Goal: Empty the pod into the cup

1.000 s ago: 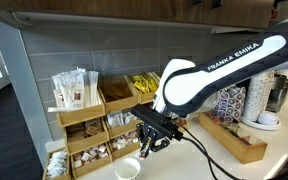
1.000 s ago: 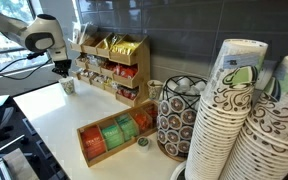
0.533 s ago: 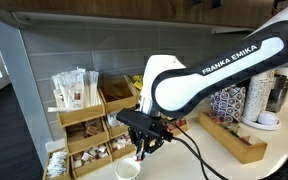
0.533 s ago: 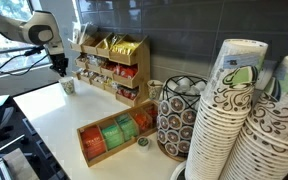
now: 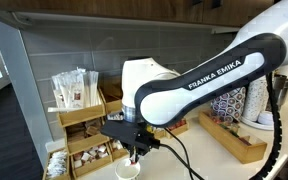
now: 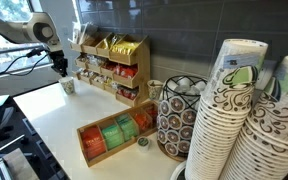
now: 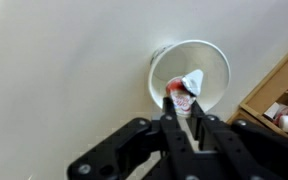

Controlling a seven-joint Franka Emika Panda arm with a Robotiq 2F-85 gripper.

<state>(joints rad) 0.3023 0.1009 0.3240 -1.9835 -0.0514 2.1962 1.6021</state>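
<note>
Claw (image 7: 182, 110), closed tight on the pod (image 7: 188, 85), has moved sideways and now hangs directly over the cup (image 7: 213, 62), which stands on the table (image 7: 64, 70), in front of the organiser (image 5: 84, 130). Emptying can probably begin.

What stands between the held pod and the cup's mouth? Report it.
Nothing visible does. In the wrist view the gripper, shut on the pod, hangs right over the open cup. No lid or other object lies between them.
</note>
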